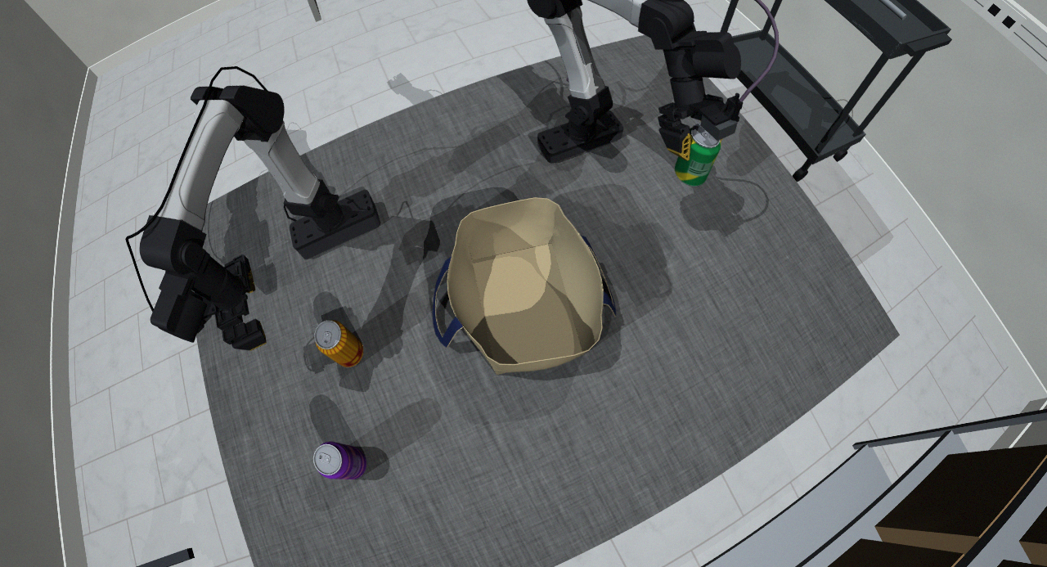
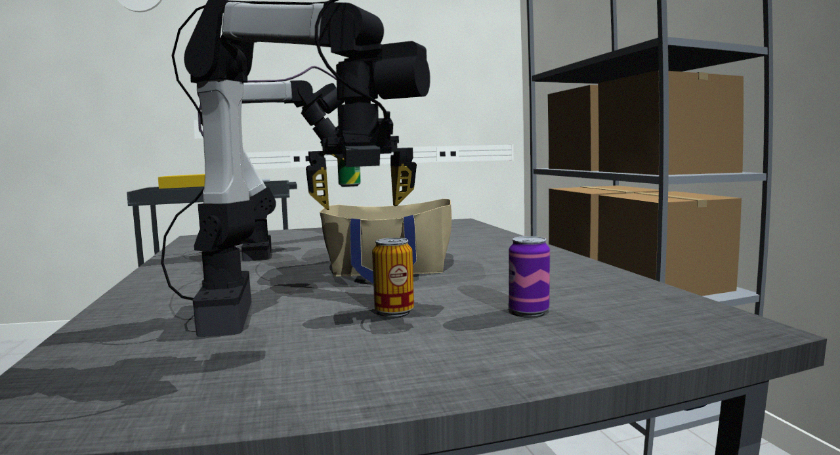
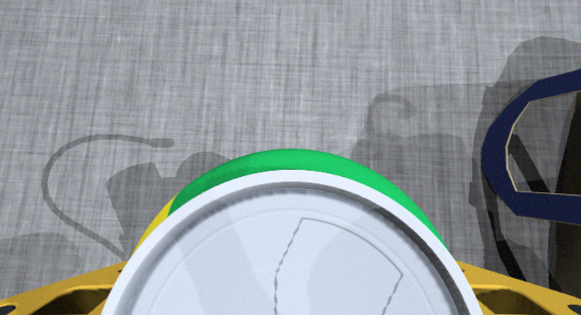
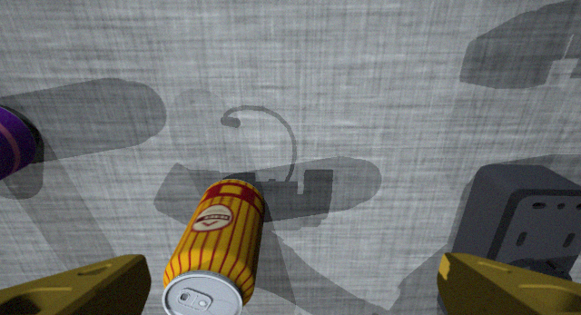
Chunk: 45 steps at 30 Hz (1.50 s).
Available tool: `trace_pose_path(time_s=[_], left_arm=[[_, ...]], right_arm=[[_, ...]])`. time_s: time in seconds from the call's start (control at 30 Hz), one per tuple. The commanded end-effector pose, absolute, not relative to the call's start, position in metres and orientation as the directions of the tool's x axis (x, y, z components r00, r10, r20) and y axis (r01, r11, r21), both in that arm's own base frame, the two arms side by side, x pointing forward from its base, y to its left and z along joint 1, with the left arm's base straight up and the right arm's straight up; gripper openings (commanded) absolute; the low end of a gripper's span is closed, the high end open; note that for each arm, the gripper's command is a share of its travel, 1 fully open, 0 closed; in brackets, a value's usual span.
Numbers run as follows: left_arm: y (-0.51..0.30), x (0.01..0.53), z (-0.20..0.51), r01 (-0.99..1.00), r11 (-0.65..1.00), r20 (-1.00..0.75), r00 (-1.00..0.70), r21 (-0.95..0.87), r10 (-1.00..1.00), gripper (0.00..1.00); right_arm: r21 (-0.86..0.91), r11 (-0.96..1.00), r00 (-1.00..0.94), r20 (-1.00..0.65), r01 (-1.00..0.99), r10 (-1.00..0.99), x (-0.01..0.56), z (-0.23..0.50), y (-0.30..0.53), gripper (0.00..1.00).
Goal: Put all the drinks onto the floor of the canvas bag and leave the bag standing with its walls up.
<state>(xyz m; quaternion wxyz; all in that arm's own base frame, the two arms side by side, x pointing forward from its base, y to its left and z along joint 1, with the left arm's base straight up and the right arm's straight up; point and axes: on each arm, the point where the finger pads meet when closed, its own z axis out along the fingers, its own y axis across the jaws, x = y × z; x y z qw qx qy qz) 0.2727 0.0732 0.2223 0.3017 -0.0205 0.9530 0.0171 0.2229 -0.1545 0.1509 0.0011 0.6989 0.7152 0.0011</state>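
A green can point(image 1: 698, 165) point(image 2: 348, 175) point(image 3: 290, 160) is held upright in my left gripper point(image 1: 701, 141), raised above the table away from the bag. My right gripper point(image 1: 256, 311) point(image 2: 361, 205) point(image 4: 293, 266) is open and empty, above table height beside the orange can. The orange striped can point(image 1: 341, 346) point(image 2: 393, 276) point(image 4: 218, 233) stands upright. A purple can point(image 1: 348, 461) point(image 2: 529, 279) point(image 4: 14, 142) stands upright farther along. The canvas bag point(image 1: 578, 263) point(image 2: 434, 238) stands with its walls up; no can shows inside. Its blue handle shows in the left wrist view point(image 3: 492, 156).
The two arm bases point(image 1: 333, 223) point(image 1: 578, 135) stand along one side of the table point(image 1: 732, 307). A dark cart point(image 1: 794, 102) is beyond the table by the left arm. A shelf rack point(image 2: 662, 158) with cardboard boxes point(image 2: 699, 123) stands beyond the opposite side.
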Motion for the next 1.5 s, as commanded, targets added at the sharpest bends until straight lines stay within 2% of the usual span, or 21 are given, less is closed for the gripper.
trace_pose_path(time_s=[0.0, 0.33, 0.43, 1.47], left_arm=[[0.07, 0.293, 0.259, -0.091, 0.994, -0.696, -0.718, 0.055, -0.027, 0.67], [0.067, 0.293, 0.262, -0.043, 0.998, -0.704, -0.711, 0.047, 0.003, 0.67], [0.068, 0.293, 0.251, -0.091, 0.995, -0.682, -0.73, 0.051, -0.031, 0.67], [-0.019, 0.329, 0.257, -0.063, 0.998, -0.695, -0.718, 0.014, -0.036, 0.67]], right_arm=[[0.059, 0.021, -0.017, -0.053, 0.998, 0.998, 0.229, 0.167, -0.162, 1.0], [0.059, 0.021, -0.017, -0.053, 0.998, 0.998, 0.229, 0.167, -0.162, 1.0], [0.06, 0.021, -0.017, -0.054, 0.998, 0.998, 0.229, 0.167, -0.161, 1.0], [0.06, 0.021, -0.017, -0.054, 0.998, 0.998, 0.229, 0.167, -0.161, 1.0]])
